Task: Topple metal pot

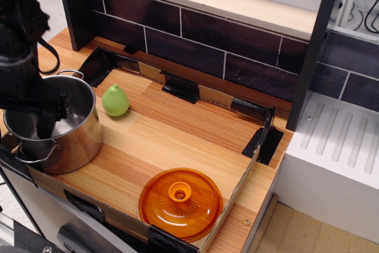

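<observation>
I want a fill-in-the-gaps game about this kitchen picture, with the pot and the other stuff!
1. The metal pot is standing ____, not tipped over.
2. The black tool reaches down ____ the pot.
3. The pear beside the pot is ____ in colour.
4. The domed lid lying near the front edge is ____ in colour.

Missing words: upright; inside; green; orange

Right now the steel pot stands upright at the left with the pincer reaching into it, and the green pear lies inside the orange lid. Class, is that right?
Not quite. The pear sits on the wooden counter beside the pot, far from the lid, as the single camera view shows. The rest holds, pincer included.
</observation>
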You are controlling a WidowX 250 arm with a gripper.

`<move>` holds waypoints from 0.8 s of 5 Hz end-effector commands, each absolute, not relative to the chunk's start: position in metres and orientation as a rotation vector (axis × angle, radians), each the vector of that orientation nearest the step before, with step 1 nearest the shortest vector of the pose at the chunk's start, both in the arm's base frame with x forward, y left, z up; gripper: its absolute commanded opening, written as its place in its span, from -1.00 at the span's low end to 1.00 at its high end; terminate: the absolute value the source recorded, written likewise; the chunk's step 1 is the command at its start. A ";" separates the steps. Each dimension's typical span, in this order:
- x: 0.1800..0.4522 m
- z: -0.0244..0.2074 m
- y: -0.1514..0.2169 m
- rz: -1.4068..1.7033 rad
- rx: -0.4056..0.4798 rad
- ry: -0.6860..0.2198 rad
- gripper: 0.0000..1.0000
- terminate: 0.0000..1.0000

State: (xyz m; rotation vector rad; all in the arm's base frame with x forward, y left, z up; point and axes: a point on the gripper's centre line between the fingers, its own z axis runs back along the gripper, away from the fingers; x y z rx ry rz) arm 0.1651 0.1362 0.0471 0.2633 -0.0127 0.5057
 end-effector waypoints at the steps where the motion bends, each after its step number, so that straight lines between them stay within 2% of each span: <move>1: 0.177 0.047 0.138 0.544 0.264 -0.027 -1.00 -1.00; 2: 0.182 0.066 0.140 0.577 0.250 -0.005 -1.00 -1.00; 4: 0.198 0.098 0.133 0.616 0.337 0.082 -1.00 -1.00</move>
